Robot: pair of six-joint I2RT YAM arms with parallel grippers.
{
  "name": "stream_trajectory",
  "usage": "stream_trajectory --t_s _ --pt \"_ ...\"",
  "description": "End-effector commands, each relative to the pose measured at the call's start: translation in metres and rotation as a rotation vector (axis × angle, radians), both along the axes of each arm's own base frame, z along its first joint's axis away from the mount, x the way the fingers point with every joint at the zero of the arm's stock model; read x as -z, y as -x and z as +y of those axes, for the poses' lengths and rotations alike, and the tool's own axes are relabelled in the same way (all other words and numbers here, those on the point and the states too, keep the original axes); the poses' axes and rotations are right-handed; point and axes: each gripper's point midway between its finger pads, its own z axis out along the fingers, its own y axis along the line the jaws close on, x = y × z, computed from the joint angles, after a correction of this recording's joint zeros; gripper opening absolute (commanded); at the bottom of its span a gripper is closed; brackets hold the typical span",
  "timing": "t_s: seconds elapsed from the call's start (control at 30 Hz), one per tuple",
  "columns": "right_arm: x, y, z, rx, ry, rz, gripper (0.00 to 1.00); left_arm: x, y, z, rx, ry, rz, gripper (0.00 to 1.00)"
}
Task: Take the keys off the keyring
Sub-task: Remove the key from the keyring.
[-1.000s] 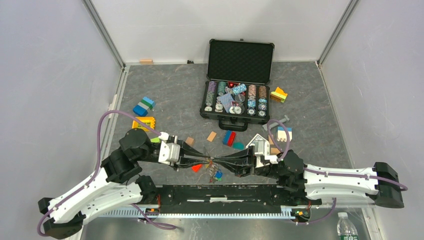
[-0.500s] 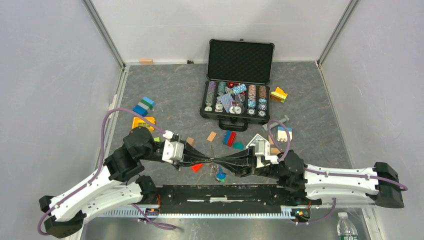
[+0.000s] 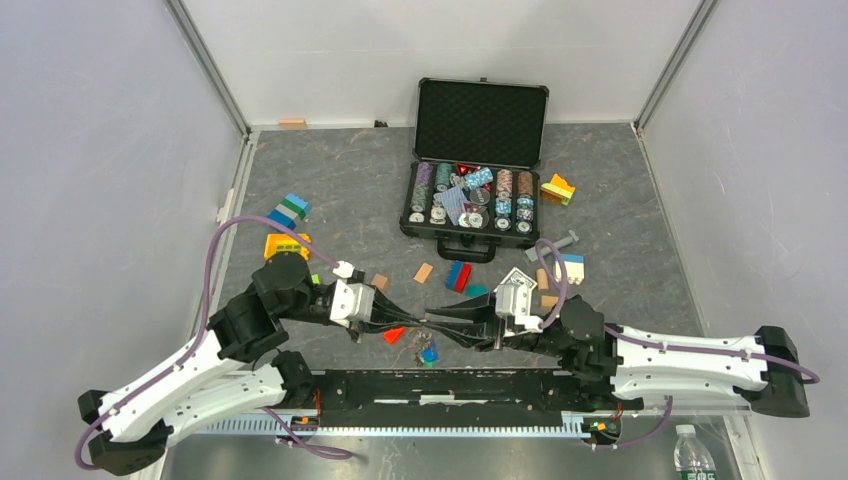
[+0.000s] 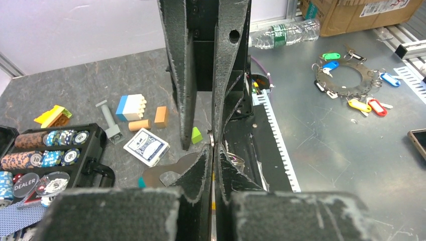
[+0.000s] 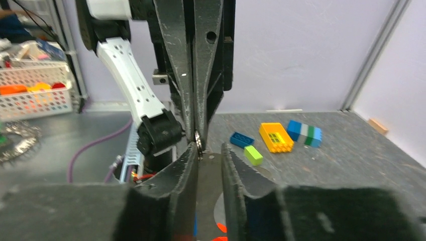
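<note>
Keyring [image 5: 199,136] sits pinched in your left hand [image 4: 213,153]; your right hand [image 5: 208,150], spread, faces it from three o'clock, keys [image 3: 428,352] hanging at six.

Keyring [image 5: 198,136], keys [image 3: 430,352] before the case [image 3: 482,122]

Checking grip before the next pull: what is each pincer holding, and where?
The left pincer is shut on the keyring, pinching its thin wire edge. The right pincer is open, holding nothing.

Two hands [image 4: 211,152] [image 5: 206,150], one keyring [image 5: 199,136], one case [image 3: 481,122]
</note>
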Motion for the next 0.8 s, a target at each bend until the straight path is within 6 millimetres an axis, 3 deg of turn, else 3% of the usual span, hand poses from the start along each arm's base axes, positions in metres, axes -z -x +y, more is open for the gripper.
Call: stream_trajectory --t_s 0.0,0.1,0.23,0.33,0.63,0.77 --pt "-0.021 -0.017 -0.006 0.104 0.061 -0.061 0.32 -0.014 0.000 0.002 0.014 -0.013 -0.067 0.02" --pt "-0.020 -0.020 -0.003 0.115 0.158 -0.089 0.37 -0.011 -0.001 0.003 0.020 -0.059 -0.084 0.02" --pt "-0.021 -0.021 0.006 0.094 0.307 -0.116 0.37 -0.008 -0.004 0.006 0.018 -0.110 -0.117 0.02" --pt "-0.010 -0.016 0.013 0.047 0.426 -0.121 0.35 -0.005 -0.007 0.009 0.015 -0.158 -0.140 0.02" --pt "-0.013 -0.011 0.022 0.002 0.471 -0.119 0.26 -0.004 -0.011 0.010 0.029 -0.219 -0.176 0.02" --pt "-0.008 -0.010 0.025 -0.004 0.482 -0.113 0.16 -0.005 -0.009 0.011 0.037 -0.215 -0.178 0.02"
